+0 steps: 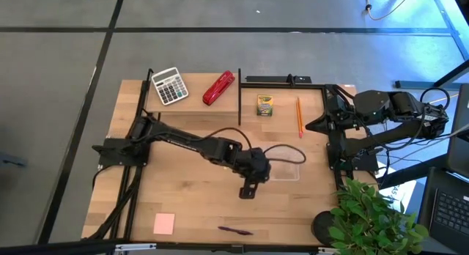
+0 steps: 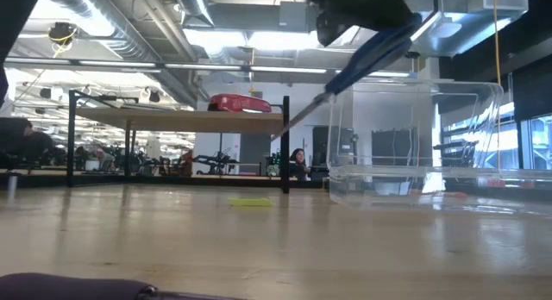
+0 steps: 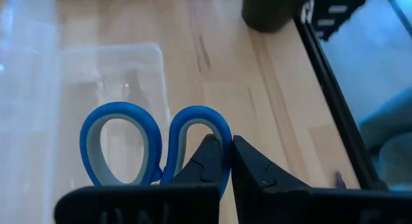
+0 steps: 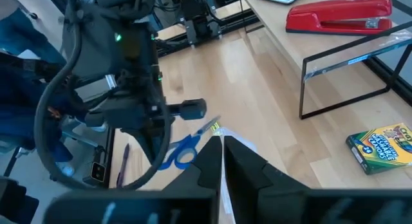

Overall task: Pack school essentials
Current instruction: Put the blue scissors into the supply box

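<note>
Currently, high view: left tool (image 1: 248, 190) sits mid-tabletop beside the clear container (image 1: 284, 164), closed on the blue-handled scissors, which barely show under the arm here. Right tool (image 1: 316, 125) waits near the right edge, closed, holding nothing I can see. Container looks empty, so my read is that nothing is packed yet and the scissors would be item one. Left to pack: yellow-green crayon box (image 1: 264, 105) and two orange pencils (image 1: 299, 116) toward the far edge, pink sticky-note pad (image 1: 164, 223) near the near-left corner, dark purple pen (image 1: 236, 230) by the near edge. Tiny yellow block: on the tabletop in the low view. Grey-white calculator (image 1: 170, 86) and red stapler (image 1: 218, 88) sit on a raised shelf at the far edge, not part of the job. Potted plant (image 1: 370, 218) crowds the near-right corner. Low view: scissors (image 2: 366, 59) hang tilted above the container's rim (image 2: 414, 86), off the tabletop; stapler up on the shelf behind. Left wrist view: fingers (image 3: 207, 161) pinch one blue handle loop (image 3: 198, 137), container wall just beyond. Right wrist view: scissors (image 4: 181, 149) dangle under the left arm, crayon box (image 4: 380, 146) clear of it. Obstruction: the container wall is the only thing between the scissors and the drop; shelf legs stand close to the crayons.
</note>
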{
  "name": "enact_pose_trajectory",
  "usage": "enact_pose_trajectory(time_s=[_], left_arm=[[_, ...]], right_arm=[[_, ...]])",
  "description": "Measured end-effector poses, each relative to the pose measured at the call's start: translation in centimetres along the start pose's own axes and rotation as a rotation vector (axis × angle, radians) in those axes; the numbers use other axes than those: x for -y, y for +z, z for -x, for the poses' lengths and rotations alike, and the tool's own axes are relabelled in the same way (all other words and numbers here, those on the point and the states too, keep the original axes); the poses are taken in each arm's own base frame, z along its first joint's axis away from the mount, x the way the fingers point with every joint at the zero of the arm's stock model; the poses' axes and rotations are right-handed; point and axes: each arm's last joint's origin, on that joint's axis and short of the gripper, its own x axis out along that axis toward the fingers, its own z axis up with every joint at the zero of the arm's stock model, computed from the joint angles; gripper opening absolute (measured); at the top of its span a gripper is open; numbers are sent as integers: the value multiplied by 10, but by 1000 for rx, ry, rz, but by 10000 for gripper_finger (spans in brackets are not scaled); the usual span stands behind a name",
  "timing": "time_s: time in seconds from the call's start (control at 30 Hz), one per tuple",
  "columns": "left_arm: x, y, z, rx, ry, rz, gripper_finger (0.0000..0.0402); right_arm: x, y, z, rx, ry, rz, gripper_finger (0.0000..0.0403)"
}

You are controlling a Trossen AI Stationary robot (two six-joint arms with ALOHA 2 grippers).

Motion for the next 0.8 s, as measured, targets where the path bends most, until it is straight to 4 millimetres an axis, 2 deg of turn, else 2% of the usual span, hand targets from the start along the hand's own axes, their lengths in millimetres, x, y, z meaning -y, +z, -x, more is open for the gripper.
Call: enact_pose_trajectory(time_s=[0.2, 0.33, 0.53, 0.8], left_arm=[[-2, 14, 0, 135, -60, -11, 1], [-6, 9, -12, 115, -88, -25, 1], [-10, 12, -30, 197, -168, -87, 1], [-15, 14, -28, 207, -155, -74, 1]], right_arm=[[0, 0, 0, 0, 0, 0, 21], [0, 0, 0, -1, -1, 0, 21], [0, 0, 0, 1, -1, 0, 21], [0, 0, 0, 3, 0, 0, 21]])
